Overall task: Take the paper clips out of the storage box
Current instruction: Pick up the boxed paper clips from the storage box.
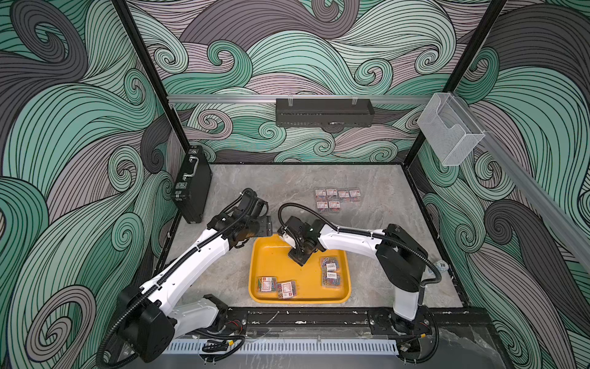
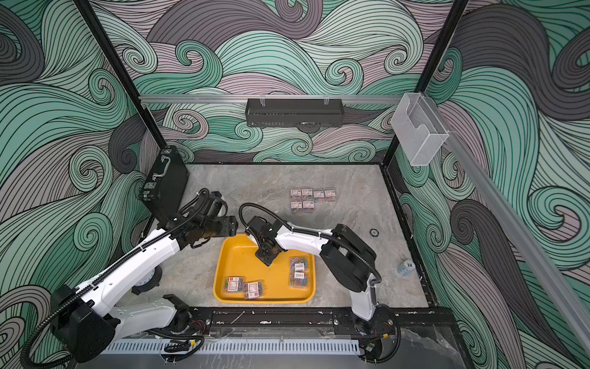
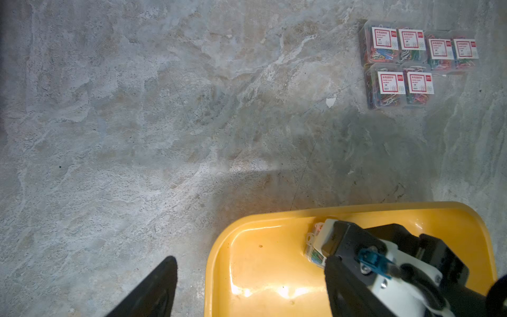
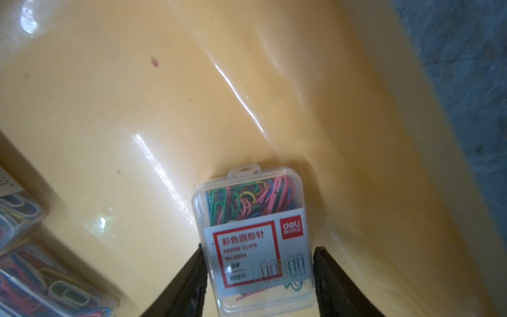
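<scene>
Yellow-orange plastic marks the storage box (image 1: 274, 262), a shallow tray lying at the near middle of the grey stone table (image 1: 383, 207). At the tray's 12 o'clock side, the right gripper (image 4: 258, 249) reaches down, and the right wrist view shows its two black fingers (image 4: 192, 274) pressed against the long sides of one paper clip box (image 4: 252, 208). This is a clear case with a white-and-red label and a hang tab pointing at the tray's wall. Whether that case still sits on the tray floor or hangs just above it is hard to judge from these angles. Four more cases lie inside the tray: a labelled pair (image 1: 276, 287) at 7 o'clock and a barcode pair (image 1: 330, 271) at 4 o'clock. Six removed cases (image 1: 336, 198) sit in two tidy rows on the table, at 1 o'clock from the tray and well apart from it. The left gripper (image 1: 267, 223) hovers just beyond the tray's 11 o'clock rim, jaws apart and empty. A black briefcase (image 1: 191, 185) leans against the wall at 10 o'clock.
</scene>
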